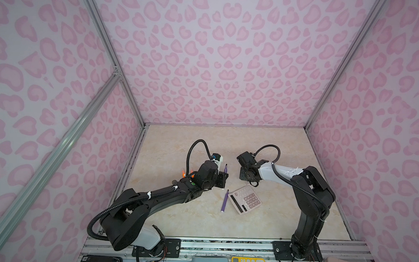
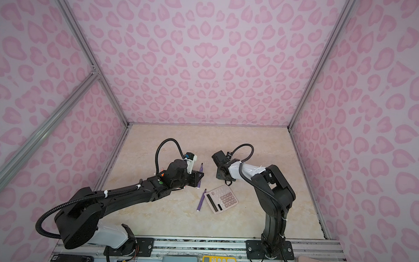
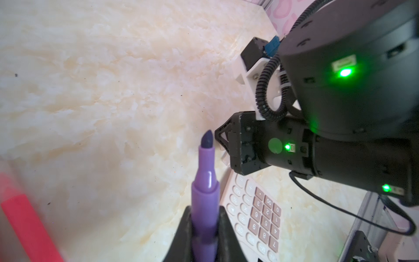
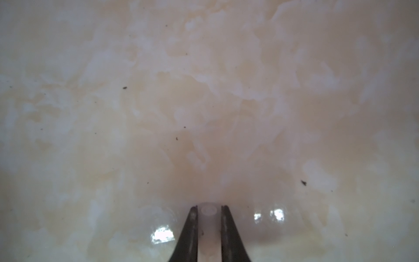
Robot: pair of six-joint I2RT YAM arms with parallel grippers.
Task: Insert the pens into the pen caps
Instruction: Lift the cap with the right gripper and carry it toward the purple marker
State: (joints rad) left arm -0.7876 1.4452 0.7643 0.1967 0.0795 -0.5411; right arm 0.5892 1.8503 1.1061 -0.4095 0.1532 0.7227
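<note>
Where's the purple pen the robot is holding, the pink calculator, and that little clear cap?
held purple pen [image 3: 205, 204]: left wrist view, on its wide barrel.
pink calculator [image 1: 248, 198]: a top view, on its keypad.
clear cap [image 4: 208, 211]: right wrist view, on its round end face.

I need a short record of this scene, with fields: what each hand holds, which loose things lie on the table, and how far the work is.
left hand: shut on a purple pen, tip bare and pointing away from the hand
right hand: shut on a clear cap, low over the table
loose on table: second purple pen, uncapped, beside the pink calculator
progress: held pen and cap are apart, not yet joined
</note>
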